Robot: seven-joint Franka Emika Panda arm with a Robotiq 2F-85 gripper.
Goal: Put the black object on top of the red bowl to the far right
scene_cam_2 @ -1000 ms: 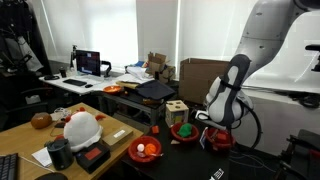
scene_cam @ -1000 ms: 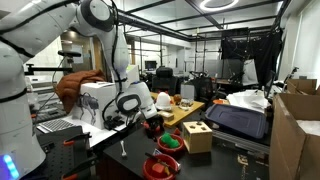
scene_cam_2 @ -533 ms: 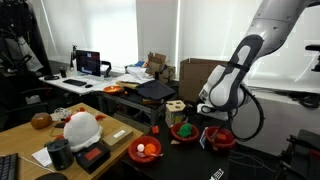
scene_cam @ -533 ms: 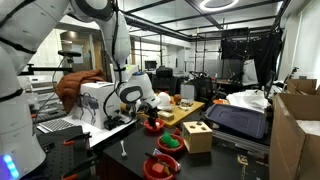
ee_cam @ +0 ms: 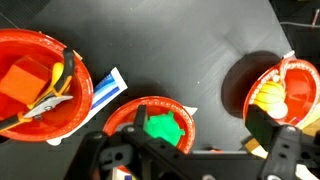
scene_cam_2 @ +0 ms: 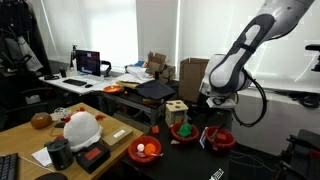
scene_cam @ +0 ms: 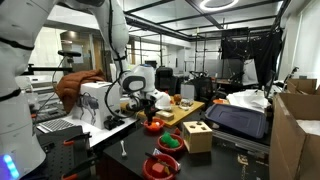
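Three red bowls stand on the black table. In the wrist view the left bowl (ee_cam: 20, 50) holds an orange block with a thin black object (ee_cam: 45, 103) lying across it. It is the bowl at the right end of the row in an exterior view (scene_cam_2: 218, 140). The middle bowl (ee_cam: 160, 105) holds a green thing and the right bowl (ee_cam: 300, 75) a yellow and white thing. My gripper (ee_cam: 200, 120) is open and empty, high above the bowls in both exterior views (scene_cam: 140, 103) (scene_cam_2: 212, 106).
A blue and white tube (ee_cam: 105, 88) lies beside the left bowl. A wooden block with holes (scene_cam: 197, 135) (scene_cam_2: 177, 110) stands by the bowls. A black case (scene_cam: 240, 120), cardboard boxes (scene_cam: 295, 130) and a white rounded thing (scene_cam_2: 82, 128) are around.
The arm has risen from low over the end bowl to well above the table. The gripper now hangs empty above the row of bowls.
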